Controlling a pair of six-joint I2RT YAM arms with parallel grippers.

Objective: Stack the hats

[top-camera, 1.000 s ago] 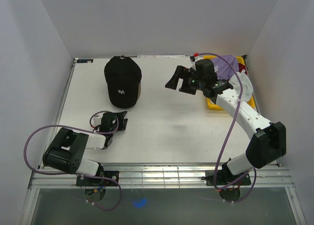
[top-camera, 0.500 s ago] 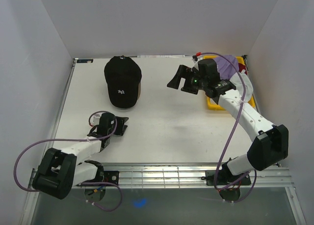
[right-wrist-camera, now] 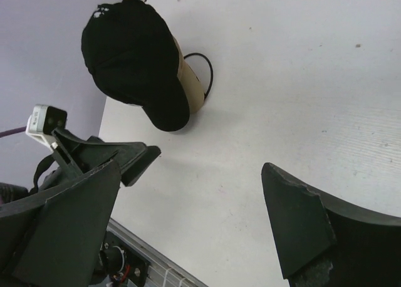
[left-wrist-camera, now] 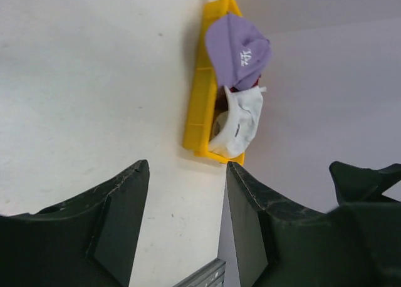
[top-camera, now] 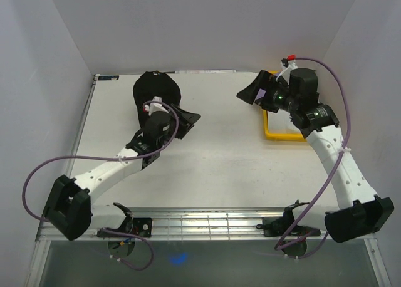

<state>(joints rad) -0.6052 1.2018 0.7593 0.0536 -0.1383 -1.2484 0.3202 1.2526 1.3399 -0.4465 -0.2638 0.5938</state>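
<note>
White table [top-camera: 219,161] underneath, pale walls [top-camera: 188,24] on three sides. Biggest players on it are the left arm [top-camera: 106,171], stretched from its base at 7 o'clock up toward 11, and the right arm [top-camera: 341,168], reared along the right edge toward 2 o'clock.

Under that right arm sits the yellow tray [top-camera: 279,135]. From overhead only its left and near rims and some white inside show, because the arm blocks the rest. The left wrist view fills the gap: a lavender cap [left-wrist-camera: 238,49] lies at the tray's far end and a white cap [left-wrist-camera: 241,121] slumps over the near end. Between them is a sliver of dark red cap [left-wrist-camera: 235,88], too little to make out more.

Over at 11 o'clock, the black cap [top-camera: 156,89] rests on a tan cap [right-wrist-camera: 191,83], with just the tan edge peeking out beneath. From overhead the left wrist covers the black cap's front.

The left gripper [left-wrist-camera: 186,168] hangs just off the pile's 4 o'clock side, jaws parted, bare table between them, nothing held. The right gripper [right-wrist-camera: 191,168] is spread wide and also empty, looking across the table at the pile.

Big change from a second ago! The left arm was tucked down at 7 o'clock, well short of the black cap. The right gripper stood further toward mid-table, with lavender and white showing behind it. The black cap hasn't budged.
</note>
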